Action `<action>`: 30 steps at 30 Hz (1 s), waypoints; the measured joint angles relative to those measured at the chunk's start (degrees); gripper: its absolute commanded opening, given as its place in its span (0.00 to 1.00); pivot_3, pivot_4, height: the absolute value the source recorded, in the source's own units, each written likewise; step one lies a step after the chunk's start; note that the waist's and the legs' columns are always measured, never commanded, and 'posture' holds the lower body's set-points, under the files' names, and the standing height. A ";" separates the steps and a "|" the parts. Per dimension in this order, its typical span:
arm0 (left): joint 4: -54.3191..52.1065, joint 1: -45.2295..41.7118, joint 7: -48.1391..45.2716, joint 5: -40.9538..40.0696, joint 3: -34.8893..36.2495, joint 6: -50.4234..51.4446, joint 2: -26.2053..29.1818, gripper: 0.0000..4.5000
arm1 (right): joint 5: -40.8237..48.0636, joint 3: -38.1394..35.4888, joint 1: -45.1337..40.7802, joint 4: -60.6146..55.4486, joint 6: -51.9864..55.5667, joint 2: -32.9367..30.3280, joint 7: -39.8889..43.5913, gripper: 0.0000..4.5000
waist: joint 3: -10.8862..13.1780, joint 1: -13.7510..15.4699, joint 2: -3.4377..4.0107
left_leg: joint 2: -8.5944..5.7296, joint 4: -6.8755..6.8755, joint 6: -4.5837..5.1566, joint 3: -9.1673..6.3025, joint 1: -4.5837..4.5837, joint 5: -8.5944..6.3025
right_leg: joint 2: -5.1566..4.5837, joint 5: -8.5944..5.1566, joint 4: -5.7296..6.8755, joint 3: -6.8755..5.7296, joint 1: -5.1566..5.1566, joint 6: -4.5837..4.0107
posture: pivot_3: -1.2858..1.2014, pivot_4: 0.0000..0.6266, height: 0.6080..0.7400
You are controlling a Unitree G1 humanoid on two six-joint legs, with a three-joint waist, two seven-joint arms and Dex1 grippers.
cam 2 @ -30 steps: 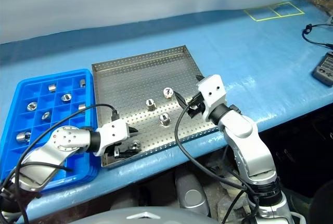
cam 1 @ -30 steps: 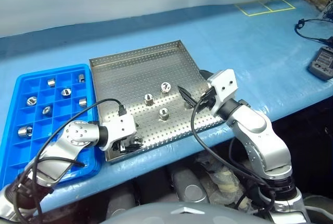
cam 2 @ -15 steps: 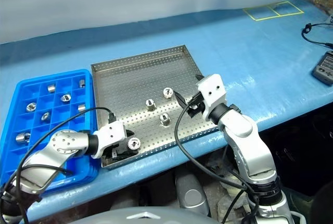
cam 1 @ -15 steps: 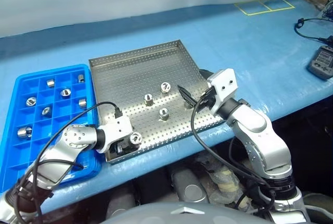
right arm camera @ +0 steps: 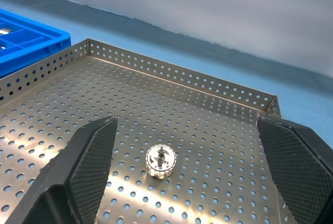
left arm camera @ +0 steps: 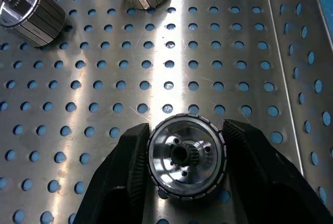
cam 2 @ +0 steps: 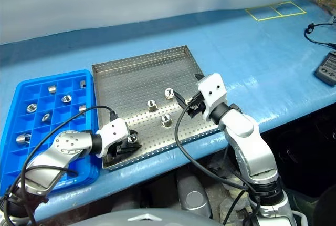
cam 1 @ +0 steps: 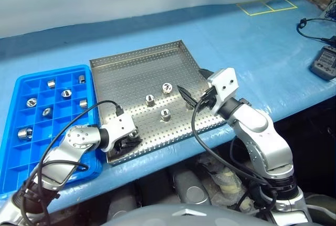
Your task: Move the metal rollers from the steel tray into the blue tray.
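Observation:
The steel tray (cam 1: 136,68) lies mid-table and holds three loose metal rollers (cam 1: 150,99) near its middle. At its near-left corner my left gripper (cam 1: 131,137) is shut on another roller (left arm camera: 186,158), which rests on the perforated floor with a black finger (left arm camera: 125,166) pressed against each side. My right gripper (cam 1: 194,84) hangs open above the tray's right edge with nothing between its fingers; a loose roller (right arm camera: 161,161) lies beyond it. The blue tray (cam 1: 58,71) sits to the left of the steel tray, with several rollers (cam 1: 65,93) in its compartments.
A light-blue covering (cam 1: 252,42) spreads over the table, whose front edge runs just below both trays. A black device (cam 1: 324,63) with a cable (cam 1: 315,23) lies far right. Yellow tape squares (cam 1: 266,6) mark the back right.
My left gripper's fingers have closed onto the roller at the steel tray's near-left corner, which earlier sat between them with gaps. The right arm has kept still.

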 measured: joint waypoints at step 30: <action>-28.81 12.25 29.18 -10.43 35.50 26.02 -17.82 0.52 | -0.10 8.06 -8.20 10.56 -1.97 2.54 8.16 1.00 | -0.02 9.43 -0.04 | 0.01 0.02 -0.04 0.02 0.07 0.02 | 0.02 0.03 0.06 -0.02 0.00 -0.08 | 0.54 0.24 1.00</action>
